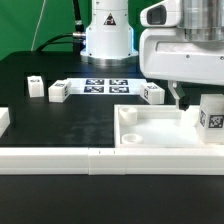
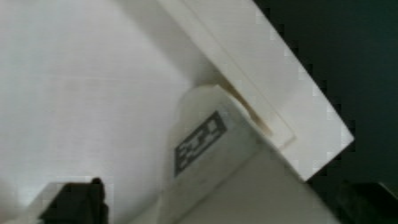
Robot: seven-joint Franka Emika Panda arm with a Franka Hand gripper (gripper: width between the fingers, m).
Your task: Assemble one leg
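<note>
A black table (image 1: 60, 120) lies before a green backdrop. The white tray (image 1: 165, 135) sits directly below the claw (image 1: 181, 100). Whether its fingers grip anything cannot be told. A tagged leg (image 1: 212, 117) stands in the tray just beside the claw; the wrist view shows this leg (image 2: 222, 150) against the tray wall (image 2: 267, 75).

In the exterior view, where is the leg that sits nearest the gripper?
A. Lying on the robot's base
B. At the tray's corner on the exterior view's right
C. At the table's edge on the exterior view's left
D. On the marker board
B: the leg stands at the corner of the tray on the exterior view's right, just beside the gripper, with its tag facing the camera.
</note>
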